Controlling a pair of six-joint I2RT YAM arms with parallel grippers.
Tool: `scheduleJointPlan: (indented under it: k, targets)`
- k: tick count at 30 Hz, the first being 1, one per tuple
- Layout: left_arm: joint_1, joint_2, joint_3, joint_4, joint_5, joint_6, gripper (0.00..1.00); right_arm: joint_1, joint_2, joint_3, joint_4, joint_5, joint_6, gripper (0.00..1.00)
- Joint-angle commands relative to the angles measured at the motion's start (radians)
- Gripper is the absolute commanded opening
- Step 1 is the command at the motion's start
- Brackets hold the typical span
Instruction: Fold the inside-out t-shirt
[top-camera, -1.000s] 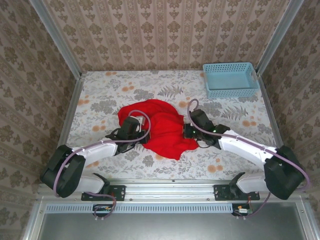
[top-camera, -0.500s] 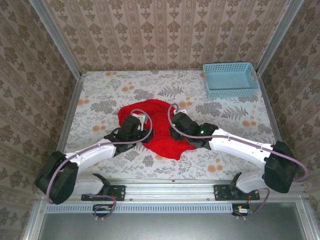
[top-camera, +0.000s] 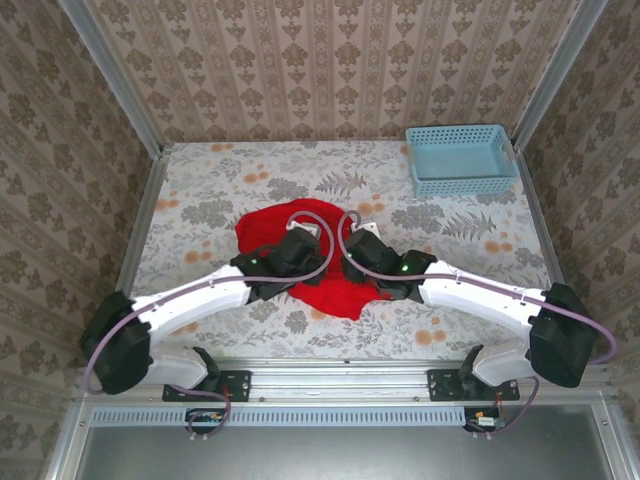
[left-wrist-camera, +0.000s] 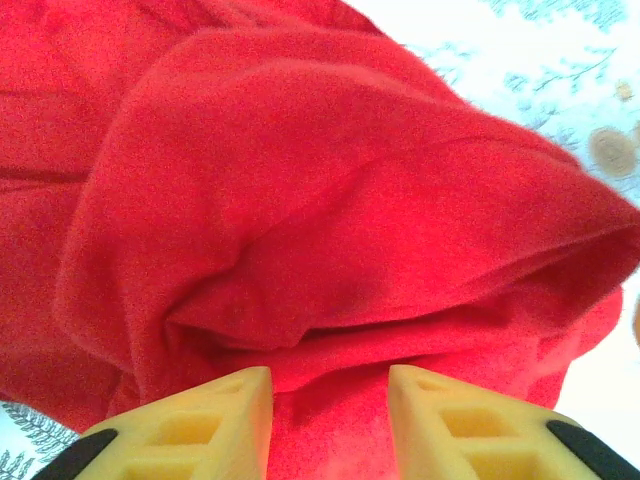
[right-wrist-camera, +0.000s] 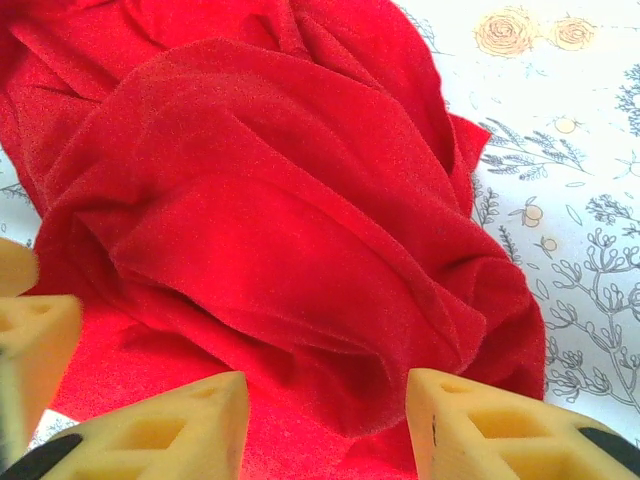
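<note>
Seen from above, a floral-patterned tabletop (top-camera: 200, 190) carries the inside-out t-shirt (top-camera: 335, 292), a plain bright red heap crumpled at the middle, nearer the near edge than the far one. The left arm (top-camera: 195, 295) reaches in from the near left corner and the right arm (top-camera: 480, 295) from the near right corner. Their wrists meet over the shirt and hide much of it, so the overhead view cannot show how the jaws stand. The left wrist view does show it. The left gripper (left-wrist-camera: 328, 400) has its two yellow fingers (left-wrist-camera: 215, 425) parted, with red cloth lying loose in the gap and nothing pinched. Ahead of them a thick rounded fold of the shirt rises, with bare patterned tabletop at the upper right. The right wrist view shows the right gripper (right-wrist-camera: 325, 410) released too, its yellow fingers (right-wrist-camera: 500, 430) wide apart well above the cloth. Here the shirt appears as layered, creased folds, its edge ending on the tabletop to the right. At the left edge of this view a further yellow finger (right-wrist-camera: 35, 335) juts in beside the cloth. Only the overhead view takes in a light-blue basket (top-camera: 465, 186) at the far right corner, well apart from the shirt.
</note>
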Motion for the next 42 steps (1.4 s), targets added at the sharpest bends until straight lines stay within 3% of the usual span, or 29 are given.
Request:
scheduleJointPlan:
  k: [1,16,23,31,37,42]
  targets:
    - [-0.006,0.074,0.041,-0.073,-0.037,-0.050,0.38,-0.014,-0.061,-0.040,0.011,0.051,0.025,0.49]
    - [0.017,0.248,0.160,-0.138,-0.143,-0.038,0.41,-0.060,-0.149,-0.144,0.044,0.026,0.045,0.53]
    - [0.026,0.282,0.164,-0.125,-0.142,-0.019,0.35,-0.063,-0.149,-0.143,0.042,0.026,0.043,0.53]
    - [0.016,0.265,0.153,-0.107,-0.146,0.002,0.16,-0.067,-0.133,-0.141,0.036,0.021,0.048,0.54]
    - [-0.029,0.171,0.136,-0.160,-0.175,0.015,0.00,-0.105,-0.097,-0.118,-0.015,0.009,0.090,0.58]
    - [-0.066,0.011,0.040,-0.137,-0.133,0.022,0.00,-0.123,-0.084,-0.138,0.023,-0.041,0.103,0.62]
